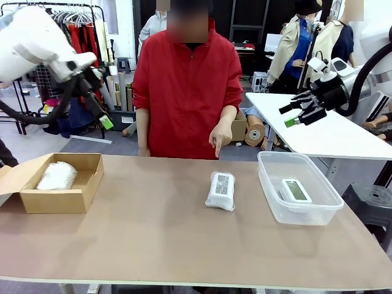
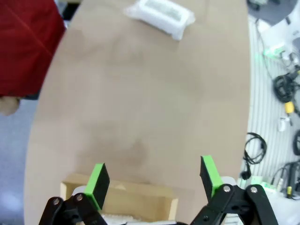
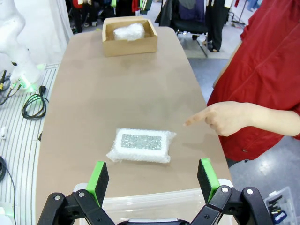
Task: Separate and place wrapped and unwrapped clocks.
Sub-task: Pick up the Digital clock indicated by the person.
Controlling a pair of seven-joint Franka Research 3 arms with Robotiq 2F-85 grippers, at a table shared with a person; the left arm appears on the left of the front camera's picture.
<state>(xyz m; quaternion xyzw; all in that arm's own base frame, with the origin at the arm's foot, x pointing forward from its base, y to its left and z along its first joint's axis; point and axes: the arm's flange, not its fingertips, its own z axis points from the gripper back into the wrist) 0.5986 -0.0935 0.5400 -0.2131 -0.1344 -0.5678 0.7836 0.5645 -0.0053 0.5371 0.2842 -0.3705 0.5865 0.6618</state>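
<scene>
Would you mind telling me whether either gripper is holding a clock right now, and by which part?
Nothing is held: the left gripper and the right gripper are both open and empty.

You have bright, even light across the worktop [image 1: 159, 245]. The shadow beside the wrapped clock [image 1: 220, 191] at the worktop's middle is faint and soft-edged. Your front view is sharp. The 2 wrist views bow the worktop's edges, and the left one looks slightly soft.

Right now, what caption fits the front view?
A person's hand points at the wrapped clock lying between cardboard box and clear tub.
</scene>
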